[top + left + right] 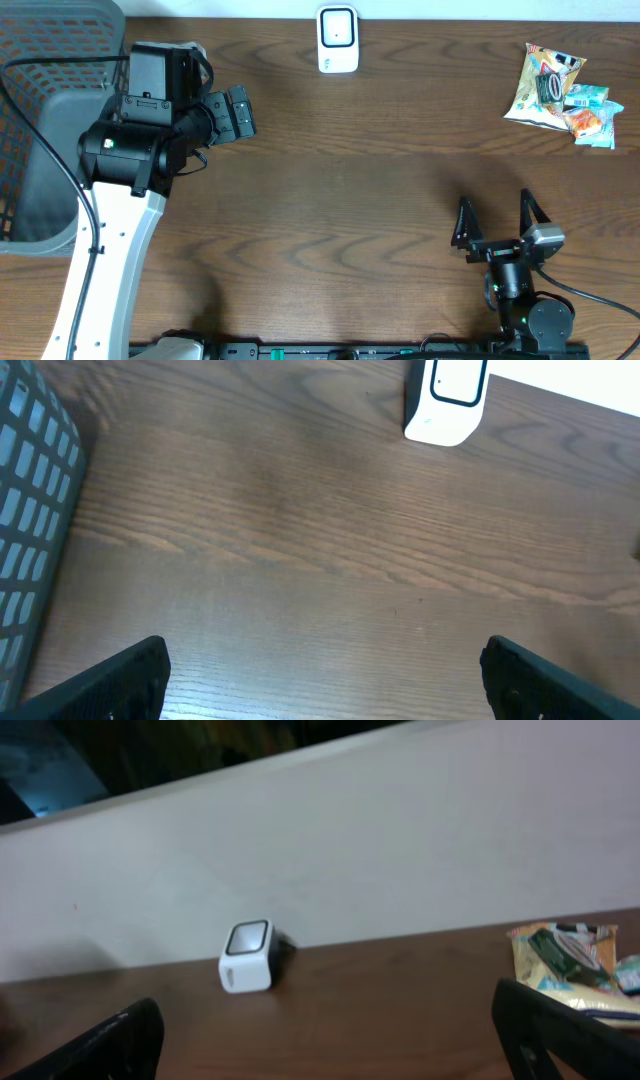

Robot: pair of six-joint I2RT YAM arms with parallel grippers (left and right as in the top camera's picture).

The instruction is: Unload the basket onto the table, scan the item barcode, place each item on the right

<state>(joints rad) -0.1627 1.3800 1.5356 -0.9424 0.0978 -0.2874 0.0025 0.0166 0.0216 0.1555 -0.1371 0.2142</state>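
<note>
A dark wood-grain surface (350,200) seen from above, with two robot arms reaching over it. A small white scanner (338,38) with a dark window on its face stands upright at the far edge, about midway along.

Well to the right of the scanner, near the same far edge, lies a loose pile of snack packets (558,88): a yellow-and-white bag with smaller teal and orange packs touching its right side. Nothing touches them.

Well to the left of the scanner, a grey mesh basket (50,120) fills the corner. The left claw (238,113) hangs between the basket and the scanner, nearer the basket, pointing down at the bare table. Its two dark fingers are spread wide, with only bare wood showing between them in the wrist view.

The right claw (497,222) sits at the near edge, well apart from the scanner and off to its right, facing the far edge. Its fingers stand wide apart too, gripping nothing. From its wrist camera, the scanner stands against a pale wall (400,850), with the packets off to the scanner's right.
</note>
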